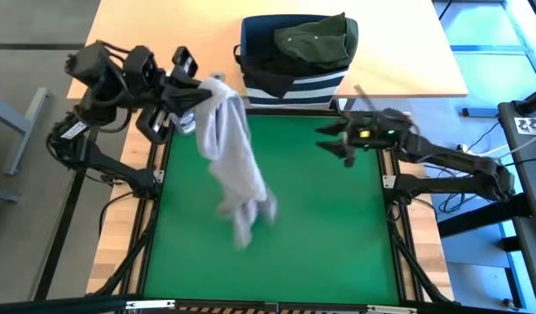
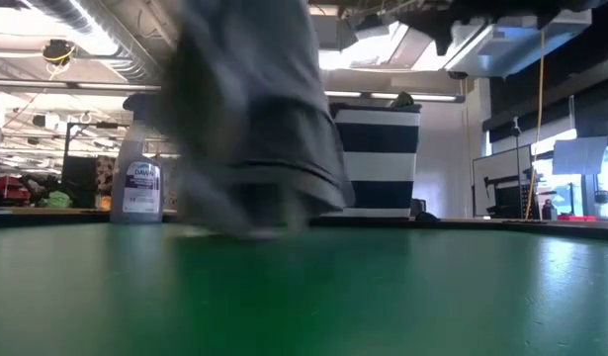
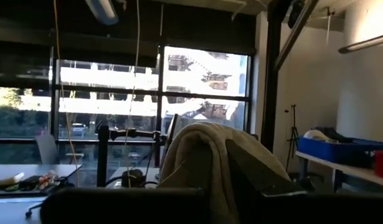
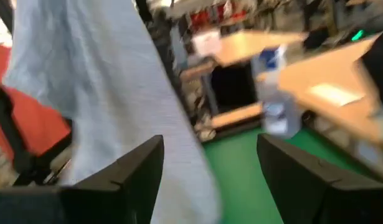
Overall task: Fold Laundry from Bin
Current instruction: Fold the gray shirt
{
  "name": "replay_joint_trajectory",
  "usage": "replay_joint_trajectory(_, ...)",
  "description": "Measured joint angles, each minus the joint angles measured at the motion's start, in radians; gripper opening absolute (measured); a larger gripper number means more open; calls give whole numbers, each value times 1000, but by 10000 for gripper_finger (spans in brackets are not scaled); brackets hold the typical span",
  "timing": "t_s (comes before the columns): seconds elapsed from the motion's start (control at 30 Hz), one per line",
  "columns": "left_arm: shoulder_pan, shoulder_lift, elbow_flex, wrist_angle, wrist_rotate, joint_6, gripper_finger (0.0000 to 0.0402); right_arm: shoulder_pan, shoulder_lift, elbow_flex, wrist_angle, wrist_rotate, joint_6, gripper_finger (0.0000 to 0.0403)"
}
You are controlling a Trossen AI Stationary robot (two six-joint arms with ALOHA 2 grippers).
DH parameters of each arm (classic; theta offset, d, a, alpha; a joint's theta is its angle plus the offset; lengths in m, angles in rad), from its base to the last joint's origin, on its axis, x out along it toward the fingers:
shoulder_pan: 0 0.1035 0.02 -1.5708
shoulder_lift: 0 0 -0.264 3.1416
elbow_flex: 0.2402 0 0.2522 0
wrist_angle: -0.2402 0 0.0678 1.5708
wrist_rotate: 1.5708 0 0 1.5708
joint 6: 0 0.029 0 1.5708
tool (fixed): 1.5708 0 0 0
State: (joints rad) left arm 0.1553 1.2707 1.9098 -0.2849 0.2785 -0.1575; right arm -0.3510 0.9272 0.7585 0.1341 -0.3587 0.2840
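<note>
Grey garment (image 1: 233, 157) hangs over the green mat (image 1: 329, 227), its top pinched in the left gripper (image 1: 191, 112) near the mat's far-left corner, its tail hanging above the mat; olive garment (image 1: 315, 39) sits atop the bin (image 1: 289, 83) beyond the far edge. Right gripper (image 1: 333, 139) hovers empty, jaws spread wide, beside the cloth; spray bottle (image 2: 137, 178) stands behind.

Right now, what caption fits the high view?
Left gripper lifts the grey garment over the green mat.
</note>
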Motion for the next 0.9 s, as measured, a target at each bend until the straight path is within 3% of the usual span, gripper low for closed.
replay_joint_trajectory(0.17,-1,-34,-1,-104,-73,57,27,114,152,11,-5,17,30,239)
replay_joint_trajectory(0.43,-1,-38,-5,-278,-473,188,27,265,286,11,-13,49,157,205)
replay_joint_trajectory(0.73,0,41,-192,-372,-493,189,33,321,296,11,-83,158,160,182)
replay_joint_trajectory(0.9,24,109,-235,-489,-499,140,82,319,296,11,-114,166,157,182)
